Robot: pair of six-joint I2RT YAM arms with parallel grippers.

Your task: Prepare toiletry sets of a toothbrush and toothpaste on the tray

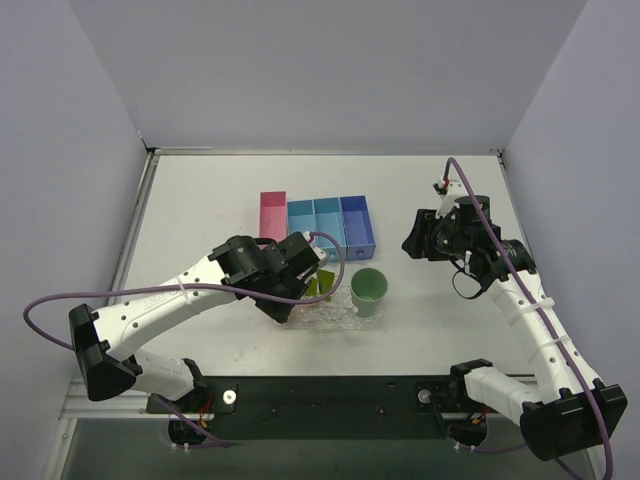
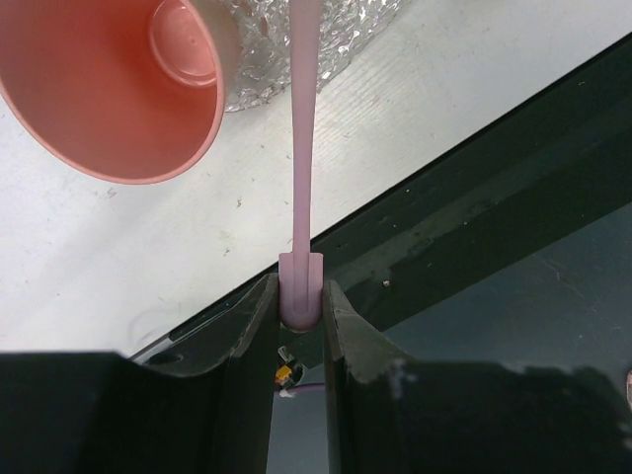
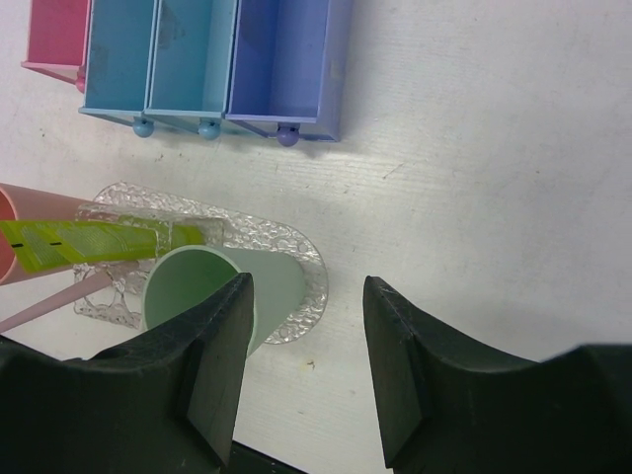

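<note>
The matte white worktop point(image 1: 200, 200) is carrying a row of boxy plastic bins point(image 1: 330, 222), one pink and three blue. In front of them a clear oval tray point(image 3: 296, 247) with a pebbled, glittery surface is lying flat. A smooth, tapered green cup point(image 1: 369, 290) is standing at its right end and a glossy pink cup point(image 2: 109, 89) is sitting at the other. A flat yellow-green toothpaste point(image 3: 89, 242) tube is stretching over the tray between them. The right tool point(image 3: 308, 284) is hanging partly open above the green cup, gripping nothing. The left tool point(image 2: 299, 291) is pinching the head of a thin pink toothbrush point(image 2: 301, 148), its handle pointing toward the tray.
</note>
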